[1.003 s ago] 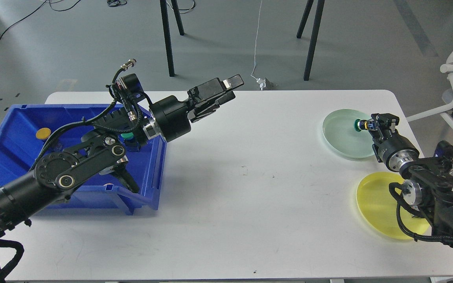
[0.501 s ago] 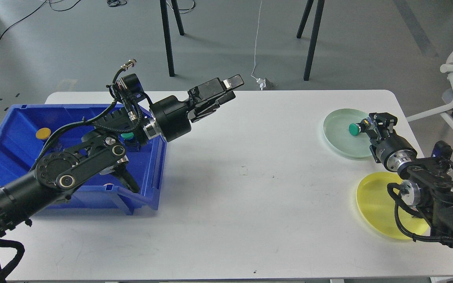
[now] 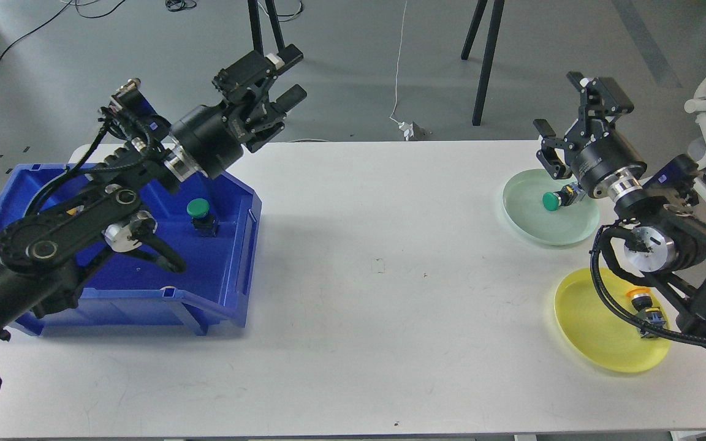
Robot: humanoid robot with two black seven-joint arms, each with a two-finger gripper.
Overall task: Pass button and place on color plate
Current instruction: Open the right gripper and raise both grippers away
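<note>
The right gripper (image 3: 580, 116) stood raised above the far rim of the green plate (image 3: 527, 219), its fingers (image 3: 615, 98) spread wide and holding nothing. The green button (image 3: 553, 201) lay on its side inside that plate, just below and in front of the gripper body and clear of the fingers, its green cap turned to the left and its dark base partly hidden behind the wrist. No contact between fingers and button was seen.

The left gripper (image 3: 282, 76) was held high above the far right corner of the blue bin (image 3: 230, 294), pointing up and to the right. Its fingers (image 3: 295, 95) were parted and empty.

Inside the bin a second green button (image 3: 198, 211) stood upright on its dark base near the right wall, well below the left gripper and apart from it. The left arm's elbow joints crossed over the bin's left half and hid part of its floor.

Nearer the robot, on the right side, the yellow plate (image 3: 592, 337) lay on the worktop (image 3: 377, 294), close beside the green plate but not touching it. An orange-capped button (image 3: 642, 306) with a blue base rested in the yellow plate toward its right side, partly screened by the right arm's cable.

Both plates sat near the right edge of the white worktop, and the bin at the left end, well apart from them.
</note>
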